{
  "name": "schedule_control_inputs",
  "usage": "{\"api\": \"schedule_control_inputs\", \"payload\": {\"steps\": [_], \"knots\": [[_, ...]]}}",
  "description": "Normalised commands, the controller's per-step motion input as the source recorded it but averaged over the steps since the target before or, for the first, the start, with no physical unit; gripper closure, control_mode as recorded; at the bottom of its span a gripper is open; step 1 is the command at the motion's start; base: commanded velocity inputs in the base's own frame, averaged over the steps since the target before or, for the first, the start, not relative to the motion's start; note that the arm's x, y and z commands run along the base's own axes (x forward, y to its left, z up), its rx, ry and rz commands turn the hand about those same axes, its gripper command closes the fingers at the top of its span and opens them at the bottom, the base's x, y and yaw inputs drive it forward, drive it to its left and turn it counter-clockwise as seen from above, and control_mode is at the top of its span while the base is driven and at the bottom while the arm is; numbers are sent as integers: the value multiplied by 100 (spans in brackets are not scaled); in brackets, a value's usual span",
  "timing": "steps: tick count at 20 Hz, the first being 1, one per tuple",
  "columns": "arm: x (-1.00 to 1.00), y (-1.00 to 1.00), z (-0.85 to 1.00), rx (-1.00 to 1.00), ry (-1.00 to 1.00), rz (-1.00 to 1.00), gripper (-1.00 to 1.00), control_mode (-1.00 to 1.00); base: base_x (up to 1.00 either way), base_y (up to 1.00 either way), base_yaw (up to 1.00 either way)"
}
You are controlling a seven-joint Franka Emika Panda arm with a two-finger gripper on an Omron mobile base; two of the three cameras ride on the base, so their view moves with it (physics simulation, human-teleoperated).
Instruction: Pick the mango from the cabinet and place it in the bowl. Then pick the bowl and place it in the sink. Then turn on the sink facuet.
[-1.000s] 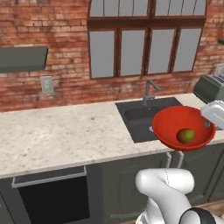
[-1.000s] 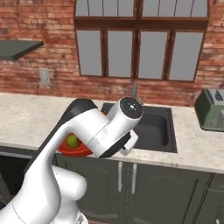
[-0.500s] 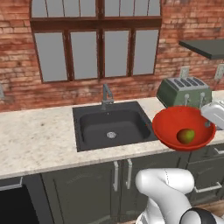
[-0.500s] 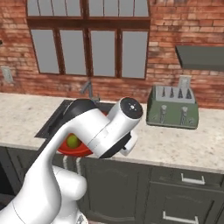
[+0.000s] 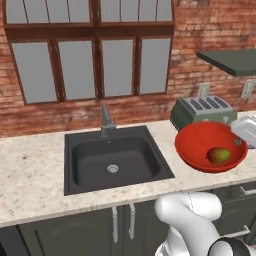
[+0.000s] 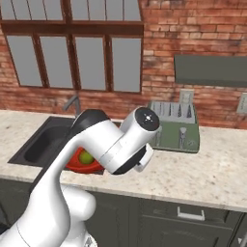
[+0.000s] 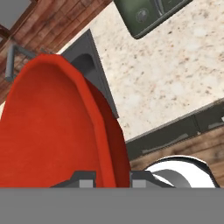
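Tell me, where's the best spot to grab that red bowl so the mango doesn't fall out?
By its thin rim, as the claw does now: one finger inside the wall, one outside, pinching the edge of the red bowl. The bowl is wide, far too wide to hold across, so the rim is likely the only part that fits. Held from the side, near the mango, the bowl hangs tilted.

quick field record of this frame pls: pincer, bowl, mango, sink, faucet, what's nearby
pincer: shut on the bowl's rim, one finger on each side of the wall
bowl: red, held up in the air, right of the sink, in front of the toaster
mango: inside the bowl, on its bottom
sink: black basin, nothing in it
faucet: behind the sink, no water seen running
toaster: green, on the counter by the wall
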Motion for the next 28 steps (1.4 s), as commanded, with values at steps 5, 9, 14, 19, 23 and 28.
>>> {"api": "schedule_control_inputs", "payload": {"steps": [5,9,14,19,23,28], "knots": [[0,0,0,0,0,0,100,100,21,3,0],[0,0,0,0,0,0,100,100,15,1,0],[1,7,-6,0,2,2,100,-100,3,0,0],[62,65,-62,0,0,4,100,-100,0,0,0],[82,48,-73,0,0,0,100,-100,0,0,0],[84,52,-55,0,0,1,100,-100,0,0,0]]}}
